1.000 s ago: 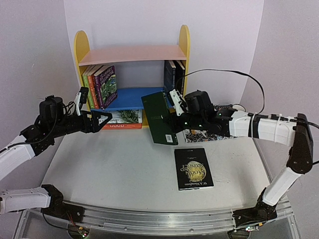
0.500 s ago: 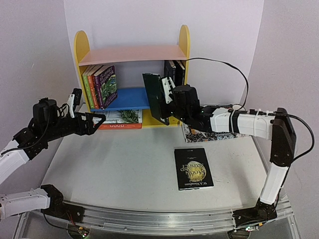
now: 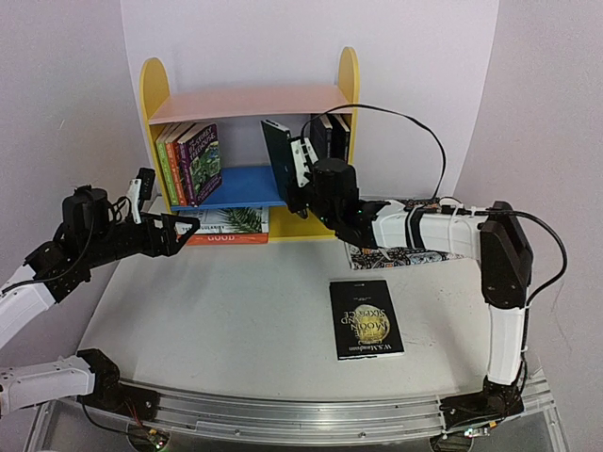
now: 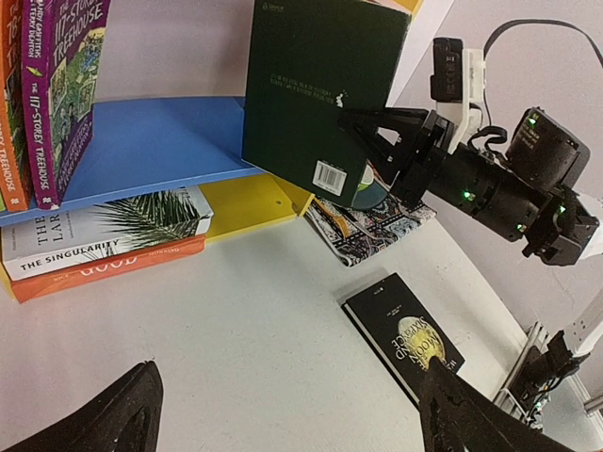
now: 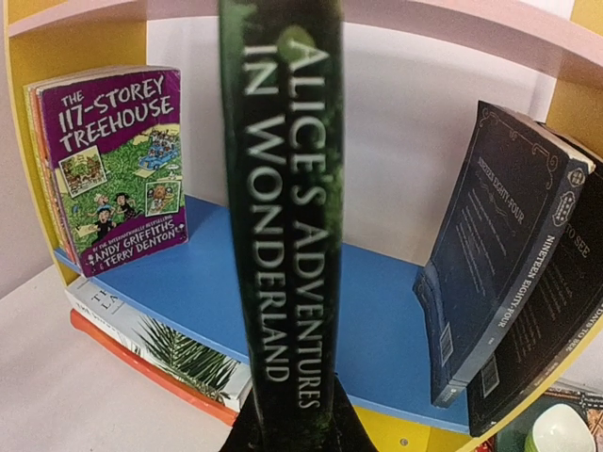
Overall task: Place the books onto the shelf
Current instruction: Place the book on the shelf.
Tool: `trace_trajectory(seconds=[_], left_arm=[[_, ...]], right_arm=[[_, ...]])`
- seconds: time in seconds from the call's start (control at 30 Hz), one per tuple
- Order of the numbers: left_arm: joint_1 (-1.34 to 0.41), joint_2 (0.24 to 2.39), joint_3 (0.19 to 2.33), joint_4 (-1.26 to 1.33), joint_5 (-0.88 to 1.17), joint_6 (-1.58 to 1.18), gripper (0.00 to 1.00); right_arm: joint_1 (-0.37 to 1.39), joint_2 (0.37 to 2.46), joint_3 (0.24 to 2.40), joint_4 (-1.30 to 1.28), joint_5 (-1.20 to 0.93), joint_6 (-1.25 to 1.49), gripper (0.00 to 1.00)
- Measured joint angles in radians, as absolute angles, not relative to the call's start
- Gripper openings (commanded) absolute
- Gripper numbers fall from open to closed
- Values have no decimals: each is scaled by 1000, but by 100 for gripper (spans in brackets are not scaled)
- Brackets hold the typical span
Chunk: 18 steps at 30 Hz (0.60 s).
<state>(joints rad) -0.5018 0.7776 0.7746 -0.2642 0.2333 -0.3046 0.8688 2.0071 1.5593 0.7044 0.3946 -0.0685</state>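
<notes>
The right gripper (image 3: 300, 175) is clamping the spine side of the green book (image 3: 276, 158) — Alice's Adventures in Wonderland, by the spine in the right wrist view. A second ago it was holding that book low and slanted in front of the shelf (image 3: 151, 85); now it is standing the book upright and carrying it up to the level of the blue board (image 3: 243, 185). The book is hanging in the air at the shelf's front edge, facing the gap between the purple book (image 3: 201, 162) on the left and the dark books (image 3: 328, 137) leaning on the right, so the insertion looks close: a push straight in should seat it. The left gripper (image 3: 184, 229) is waiting with its jaws spread wide and empty, having drawn back a little. A black book (image 3: 366, 318) is lying on the table — one more to shelve.
</notes>
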Motion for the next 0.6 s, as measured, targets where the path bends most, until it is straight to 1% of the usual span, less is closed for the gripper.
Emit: trace_trajectory(seconds=[0.27, 0.6], left_arm=[[-502, 773, 775, -265, 233, -305, 96], [-502, 790, 775, -265, 234, -306, 96]], right_arm=[[856, 2074, 1614, 757, 410, -86, 0], [810, 2241, 1788, 808, 461, -93, 0]])
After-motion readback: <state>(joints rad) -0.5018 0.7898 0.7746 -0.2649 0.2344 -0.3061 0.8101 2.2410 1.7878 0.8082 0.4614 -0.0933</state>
